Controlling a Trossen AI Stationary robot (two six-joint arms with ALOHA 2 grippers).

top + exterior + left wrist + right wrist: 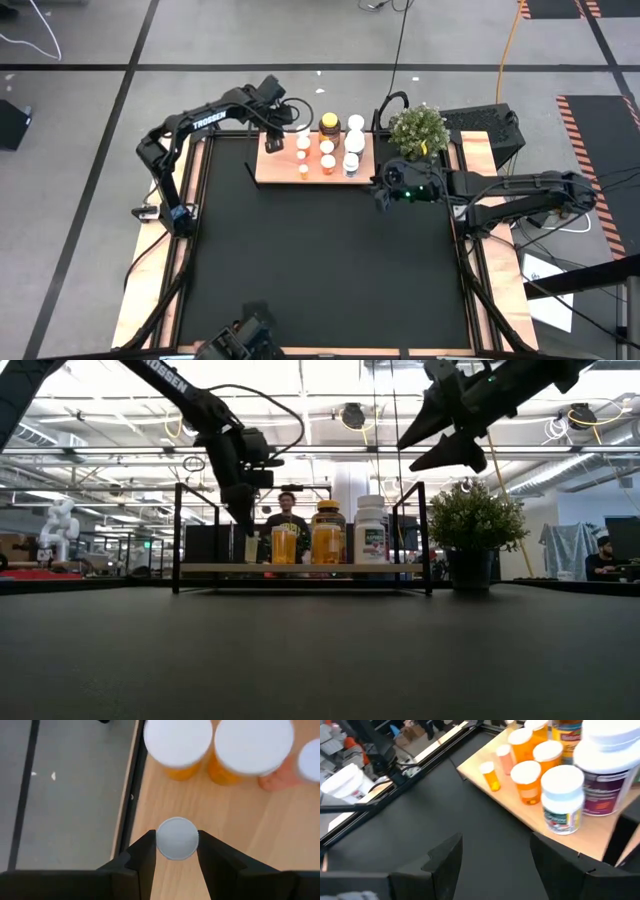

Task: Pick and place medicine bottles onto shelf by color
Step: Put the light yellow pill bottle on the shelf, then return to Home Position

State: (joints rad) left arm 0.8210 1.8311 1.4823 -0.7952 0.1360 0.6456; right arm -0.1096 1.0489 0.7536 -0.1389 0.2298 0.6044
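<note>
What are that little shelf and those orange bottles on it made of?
The shelf looks like pale wood with a matte, lightly grained top, framed by thin black posts, probably metal. The orange bottles seem to be see-through amber plastic with smooth white caps, likely plastic too; light glows through them in the low view.

The shelf (240,845) is pale wood with a smooth, matt face and faint grain, framed by thin black metal posts. The orange bottles (527,782) look like translucent glossy plastic under matt white caps. The white bottle (562,802) wears a glossy printed label (paper or film, hard to tell). The small cap (176,838) between the left gripper (176,857) fingers is matt white. Those fingers are dull black plastic. The mat (320,260) is matt black.
</note>
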